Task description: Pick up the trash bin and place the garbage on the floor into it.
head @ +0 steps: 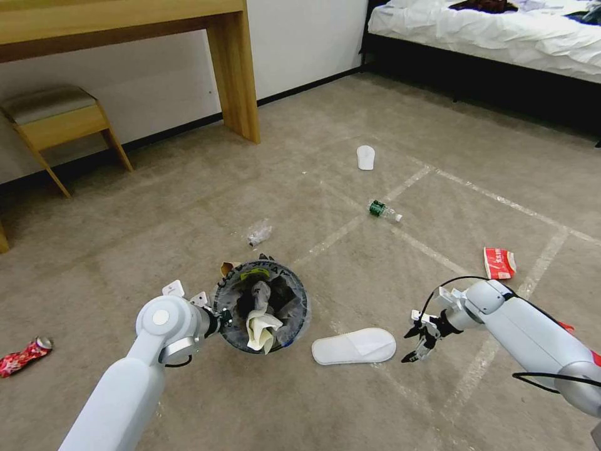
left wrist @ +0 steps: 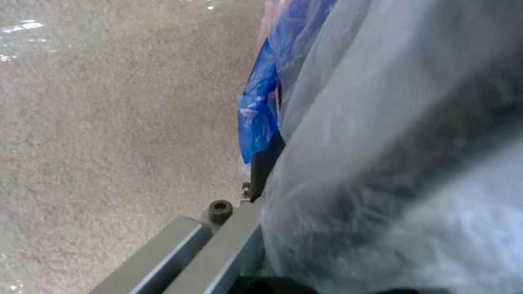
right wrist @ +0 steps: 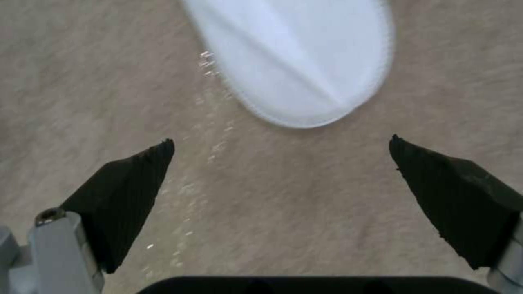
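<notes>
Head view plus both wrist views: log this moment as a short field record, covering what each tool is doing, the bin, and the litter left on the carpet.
left tool: shut on the rim of the small round bag-lined trash bin, holding it
bin contents: crumpled white and grey pieces
right tool: open, empty, just beside the flat white slipper
litter on beige carpet floor: white cup, clear plastic bottle, red wrapper, crushed red can
</notes>
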Robot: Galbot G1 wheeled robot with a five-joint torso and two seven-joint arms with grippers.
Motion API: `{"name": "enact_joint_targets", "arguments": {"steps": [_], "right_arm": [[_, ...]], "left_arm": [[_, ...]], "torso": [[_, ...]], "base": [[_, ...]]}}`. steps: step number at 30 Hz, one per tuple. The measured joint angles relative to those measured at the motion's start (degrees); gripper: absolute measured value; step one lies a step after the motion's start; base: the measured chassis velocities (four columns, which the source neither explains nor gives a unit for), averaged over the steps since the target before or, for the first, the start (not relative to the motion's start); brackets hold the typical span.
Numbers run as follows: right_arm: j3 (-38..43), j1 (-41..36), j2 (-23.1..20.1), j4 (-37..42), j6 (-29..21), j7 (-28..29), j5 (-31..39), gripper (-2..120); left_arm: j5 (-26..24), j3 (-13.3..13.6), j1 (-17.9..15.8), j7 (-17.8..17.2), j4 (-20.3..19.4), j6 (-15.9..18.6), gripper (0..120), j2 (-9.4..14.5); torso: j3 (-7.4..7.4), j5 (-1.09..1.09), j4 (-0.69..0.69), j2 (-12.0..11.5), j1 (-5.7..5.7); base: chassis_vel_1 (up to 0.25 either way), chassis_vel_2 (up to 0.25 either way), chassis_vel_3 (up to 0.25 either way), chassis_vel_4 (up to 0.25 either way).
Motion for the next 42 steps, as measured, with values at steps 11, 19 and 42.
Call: {"name": "enact_joint_targets", "arguments": {"steps": [11, 19, 42], "right_arm": [[1.77, 2.93, 2.40, -6.05, 0.95, 3.77, 1.09, 100], [3.13, 4.44, 5.69, -11.39, 2.71, 4.48, -0.23, 100], [1.71, 5.29, 19.23, -18.21, 5.69, 8.55, -4.32, 100]], "left_arm": [[0.36, 0.97, -0.26, 0.02, -0.02, 0.00, 0, -0.69], [0.94, 1.00, 0.03, 0.35, 0.20, 0.00, 0, -0.85], [2.94, -0.55, 0.59, 1.72, 1.49, 0.00, 0, -2.17]], "torso": [[0.00, -0.01, 0.00, 0.00, 0.00], [0.00, -0.01, 0.00, 0.00, 0.00], [0.00, -0.02, -0.01, 0.00, 0.00]], "base": [[0.000, 0.000, 0.000, 0.000], [0.000, 0.000, 0.000, 0.000], [0.000, 0.000, 0.000, 0.000]]}}
